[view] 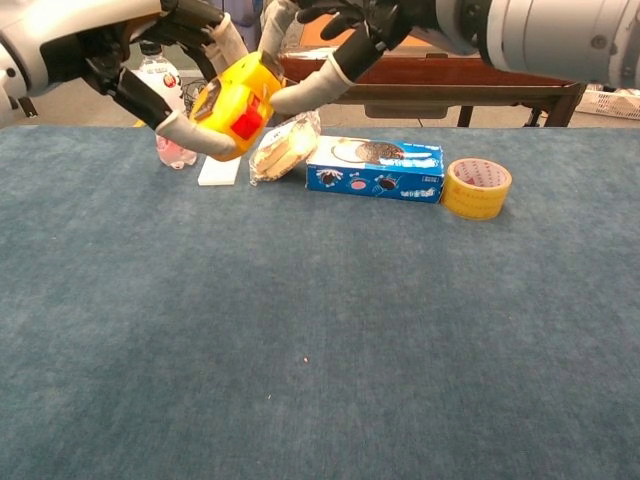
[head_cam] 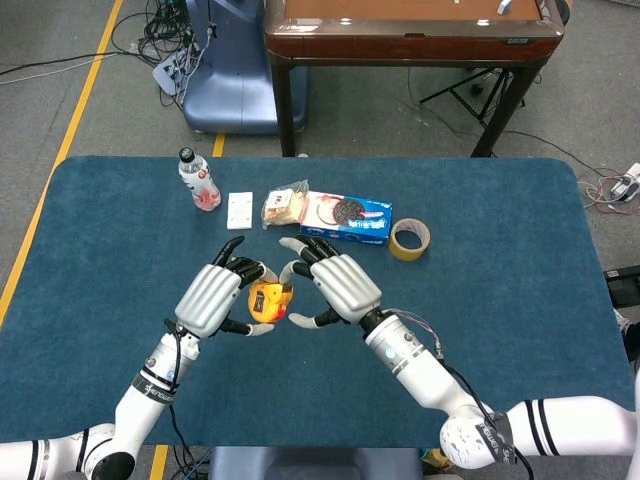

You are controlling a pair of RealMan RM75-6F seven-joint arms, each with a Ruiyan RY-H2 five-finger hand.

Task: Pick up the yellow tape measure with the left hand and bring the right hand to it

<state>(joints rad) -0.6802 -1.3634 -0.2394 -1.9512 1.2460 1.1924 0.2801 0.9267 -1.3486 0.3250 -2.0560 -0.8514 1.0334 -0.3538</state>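
The yellow tape measure (head_cam: 266,301) (view: 236,106), with a red button on its face, hangs above the blue table in the grip of my left hand (head_cam: 212,297) (view: 150,60). My right hand (head_cam: 338,286) (view: 345,45) is right beside it on the other side, fingers spread, with its fingertips touching or almost touching the tape measure's right edge. The right hand holds nothing.
Along the far part of the table (head_cam: 500,300) lie a small bottle (head_cam: 200,180), a white card (head_cam: 240,210), a wrapped snack (head_cam: 285,207), a blue cookie box (head_cam: 348,218) and a roll of yellow tape (head_cam: 409,239). A wooden table (head_cam: 410,30) stands beyond.
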